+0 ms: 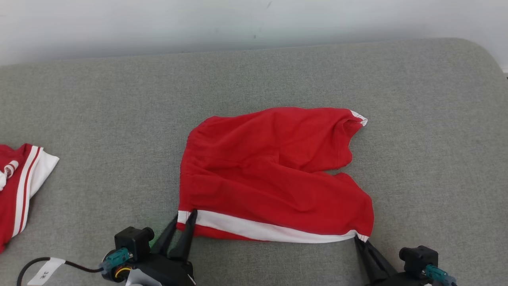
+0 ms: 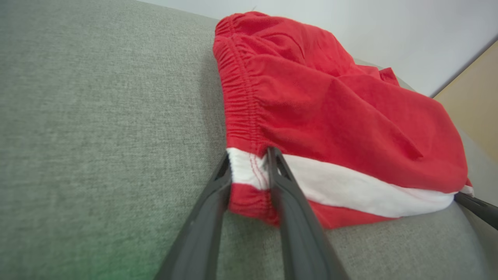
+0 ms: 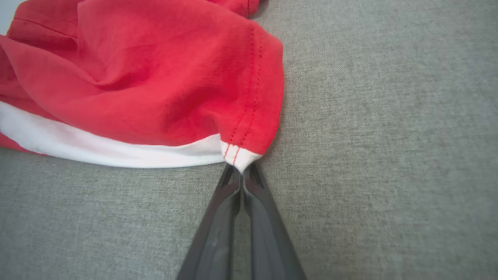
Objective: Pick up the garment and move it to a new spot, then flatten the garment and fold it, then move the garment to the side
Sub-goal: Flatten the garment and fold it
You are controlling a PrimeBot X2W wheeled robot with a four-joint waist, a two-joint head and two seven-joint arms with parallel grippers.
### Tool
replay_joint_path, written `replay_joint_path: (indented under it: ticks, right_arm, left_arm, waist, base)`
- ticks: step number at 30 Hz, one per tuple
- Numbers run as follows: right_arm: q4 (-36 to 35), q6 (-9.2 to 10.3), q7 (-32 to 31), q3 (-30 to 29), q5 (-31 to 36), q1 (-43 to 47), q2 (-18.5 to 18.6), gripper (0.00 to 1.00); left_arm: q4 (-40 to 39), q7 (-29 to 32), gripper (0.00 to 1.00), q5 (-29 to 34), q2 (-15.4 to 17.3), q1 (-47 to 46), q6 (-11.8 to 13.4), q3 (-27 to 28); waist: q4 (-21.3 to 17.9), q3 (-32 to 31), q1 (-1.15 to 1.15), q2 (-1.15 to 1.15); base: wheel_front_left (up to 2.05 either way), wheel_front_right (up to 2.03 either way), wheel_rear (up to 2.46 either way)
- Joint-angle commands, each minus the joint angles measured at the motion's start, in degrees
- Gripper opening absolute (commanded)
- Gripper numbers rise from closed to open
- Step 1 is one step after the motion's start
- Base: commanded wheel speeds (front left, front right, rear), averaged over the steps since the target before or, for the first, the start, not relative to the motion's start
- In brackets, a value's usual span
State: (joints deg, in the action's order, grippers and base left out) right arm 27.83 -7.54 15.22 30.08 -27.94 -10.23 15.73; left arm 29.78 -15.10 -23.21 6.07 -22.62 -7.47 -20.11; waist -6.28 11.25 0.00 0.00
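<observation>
The red shorts [image 1: 274, 171] lie partly spread at the middle of the grey cushion [image 1: 99, 99], with one long side toward the cushion's near edge. A white side stripe [image 1: 270, 228] runs along that side.

Grip state:
- Left gripper [image 1: 185, 215]: the fingers bracket the waistband corner at the stripe, with the gap between them still closing. Read this as a grip not yet clamped.
- Right gripper [image 3: 242, 169]: the fingers are pressed together on the very tip of the hem corner. Very little cloth is held.

Hazards:
- The right pinch is the weak point. If you pull the two corners apart too hard, the hem tip is likely to slide out and that leg will drop.
- The upper layer is creased and one leg is curled over on the cushion's far side. Dragging it across the coarse weave may roll the folds under instead of flattening them.
- Uneven lift would skew the stripe edge.

Materials: the shorts are a soft matte knit with a gathered elastic waistband [image 2: 241, 97] and a double-stitched hem [image 3: 249, 97]. The cushion is a rough woven fabric with a rounded corner. A second red-and-white garment [image 1: 20, 186] lies at the cushion's left edge, well apart from the shorts
</observation>
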Motion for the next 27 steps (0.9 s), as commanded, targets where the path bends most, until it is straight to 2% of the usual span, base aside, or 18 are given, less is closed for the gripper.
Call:
replay_joint_path:
  ticks: [1, 15, 21, 27]
  right_arm:
    - [0.4, 0.09, -0.1, -0.5, 0.2, 0.1, 0.1, 0.00]
    - [-7.9, 0.09, -0.1, -9.3, 2.0, 0.0, -2.1, 0.00]
    - [-10.7, 0.09, -0.1, -9.0, 2.0, -4.9, -1.4, 0.00]
    - [-11.1, 0.09, -0.1, -7.7, 0.7, -12.3, 0.0, 0.00]
  left_arm:
    - [-0.6, -0.1, 0.00, -1.0, 0.4, -0.6, 0.0, -0.5]
    - [-6.0, -0.1, 0.00, -4.3, 2.2, 0.8, 0.0, -1.9]
    - [-8.8, -0.1, 0.00, -6.0, 6.0, -5.3, 0.0, -4.9]
    - [-5.9, -0.1, 0.00, -12.0, 9.4, -14.5, 0.0, -9.8]
  waist:
    - [0.2, 0.0, 0.00, 0.00]
    - [3.0, -5.2, 0.00, 0.00]
    - [4.6, -8.4, 0.00, 0.00]
    - [6.0, -10.1, 0.00, 0.00]
  base:
    - [0.00, 0.00, 0.00]
    - [0.00, 0.00, 0.00]
    - [0.00, 0.00, 0.00]
    - [0.00, 0.00, 0.00]
